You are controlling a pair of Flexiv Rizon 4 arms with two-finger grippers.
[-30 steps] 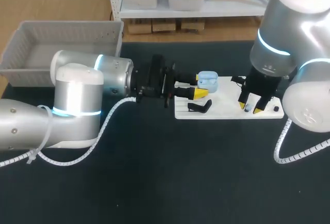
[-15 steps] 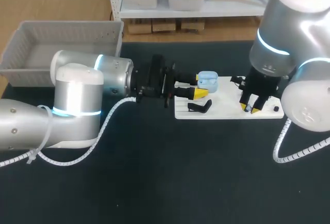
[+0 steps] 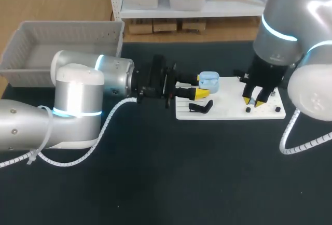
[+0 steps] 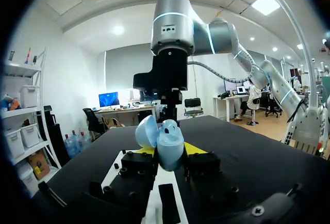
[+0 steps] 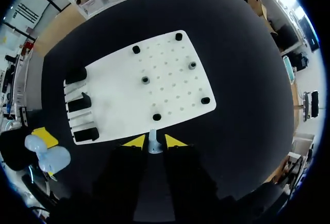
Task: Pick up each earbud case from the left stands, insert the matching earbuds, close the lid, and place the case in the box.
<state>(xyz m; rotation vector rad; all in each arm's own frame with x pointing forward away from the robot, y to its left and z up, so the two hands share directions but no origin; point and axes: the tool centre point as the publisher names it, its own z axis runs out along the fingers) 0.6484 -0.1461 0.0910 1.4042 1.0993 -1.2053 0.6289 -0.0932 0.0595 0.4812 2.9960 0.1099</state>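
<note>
Holding a pale blue, rounded plastic earbud case (image 3: 209, 81) (image 4: 167, 141) in the left gripper (image 3: 198, 85) (image 4: 170, 153), one yellow tip pressed against each side of it. Lid hinged open, seen in the left wrist view as a second rounded shell tilted up beside the body. Held off the surface at the left end of a flat white perforated board (image 3: 228, 112) (image 5: 129, 90), by the row of small black stands (image 3: 201, 107) (image 5: 80, 102) along that end. Coming in level from the left of the head view, fingers pointing across toward the other arm.

Pinching a small pale grey-blue earbud (image 5: 153, 144) in the right gripper (image 3: 252, 100) (image 5: 154, 142), yellow tips drawn narrow with the stem between them and met from both sides. Pointing straight down over the right half of the board, raised off it, with short black and grey pegs (image 5: 146, 80) scattered on the white surface below. Too small in the head view to make out more of the earbud than a speck between the tips.

Lying on a dark table (image 3: 155, 173), long side across the head view. Resting at the table's far left corner, well apart from board and case: a light grey slatted plastic box (image 3: 62, 28), partly hidden behind the left arm.
</note>
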